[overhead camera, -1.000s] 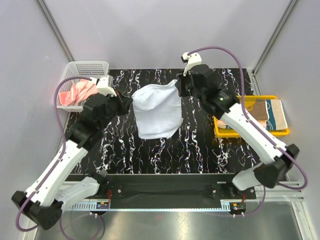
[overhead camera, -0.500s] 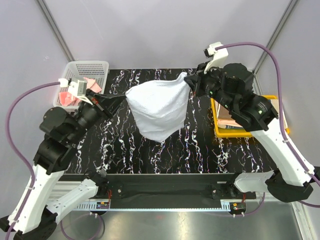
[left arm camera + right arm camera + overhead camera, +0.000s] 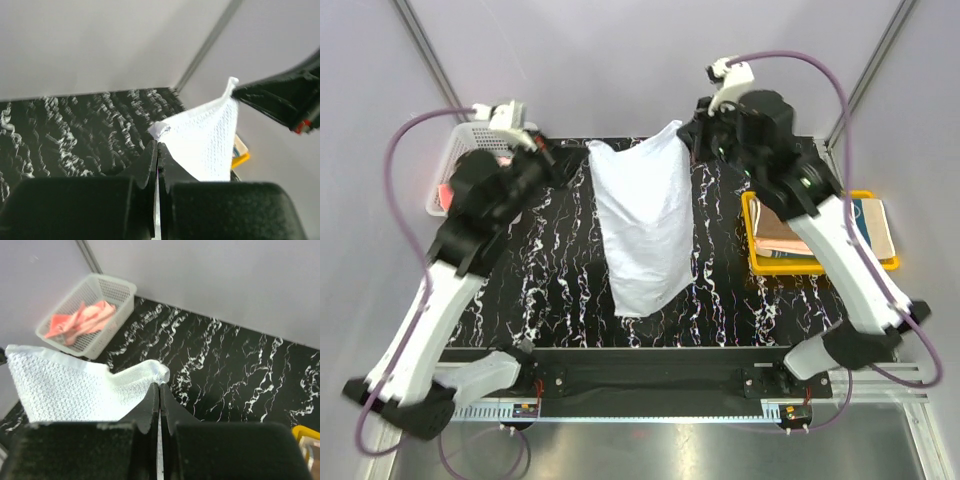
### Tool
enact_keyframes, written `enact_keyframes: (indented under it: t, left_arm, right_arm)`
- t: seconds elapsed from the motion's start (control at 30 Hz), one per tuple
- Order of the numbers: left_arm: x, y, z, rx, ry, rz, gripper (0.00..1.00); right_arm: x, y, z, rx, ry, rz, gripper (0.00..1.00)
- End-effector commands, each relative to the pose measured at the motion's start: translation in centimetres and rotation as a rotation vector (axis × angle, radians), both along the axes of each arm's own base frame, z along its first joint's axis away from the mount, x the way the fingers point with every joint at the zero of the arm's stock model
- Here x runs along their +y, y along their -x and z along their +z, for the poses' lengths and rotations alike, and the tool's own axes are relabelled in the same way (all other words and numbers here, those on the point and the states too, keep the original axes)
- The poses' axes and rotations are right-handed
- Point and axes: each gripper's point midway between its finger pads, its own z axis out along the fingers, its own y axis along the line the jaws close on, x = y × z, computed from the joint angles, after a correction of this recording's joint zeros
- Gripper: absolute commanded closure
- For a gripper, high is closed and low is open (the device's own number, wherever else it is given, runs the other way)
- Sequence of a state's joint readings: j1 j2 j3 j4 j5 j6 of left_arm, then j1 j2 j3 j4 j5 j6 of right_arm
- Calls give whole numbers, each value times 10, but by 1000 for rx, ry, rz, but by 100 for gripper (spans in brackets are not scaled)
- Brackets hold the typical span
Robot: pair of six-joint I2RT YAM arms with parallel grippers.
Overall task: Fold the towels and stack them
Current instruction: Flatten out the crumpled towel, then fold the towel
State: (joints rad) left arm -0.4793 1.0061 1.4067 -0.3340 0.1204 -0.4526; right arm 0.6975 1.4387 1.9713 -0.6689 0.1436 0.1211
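A light blue-white towel [image 3: 645,220] hangs stretched between my two grippers above the black marbled table, its lower end trailing toward the near edge. My left gripper [image 3: 572,165] is shut on its left top corner [image 3: 161,131]. My right gripper [image 3: 687,140] is shut on the right top corner [image 3: 159,371]. The waffle weave shows in both wrist views [image 3: 210,145] [image 3: 60,390]. Coral pink towels [image 3: 82,320] lie crumpled in the white mesh basket [image 3: 460,150]. Folded towels [image 3: 790,235], peach and teal-cream, are stacked in the yellow tray [image 3: 815,268].
The basket [image 3: 107,297] stands at the table's far left corner. The yellow tray sits at the right edge, partly under my right arm. Grey enclosure walls with metal posts close in behind and beside the table [image 3: 570,300].
Both grippers have risen and moved toward the back of the table, lifting the already spread towel higher into a long hanging sheet held by its two top corners.
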Motion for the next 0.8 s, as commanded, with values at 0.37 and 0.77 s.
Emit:
enact_keyframes:
  t: [0.37,0.77]
  left_arm:
    - [-2,-281,-176,337,-25,187,100]
    - [2,-305,-240,416,-89,193,100]
  right_arm:
    - [-35,-257,-231,368,1,-188,100]
    - [-51,-271,-247,345,-8,-206,100]
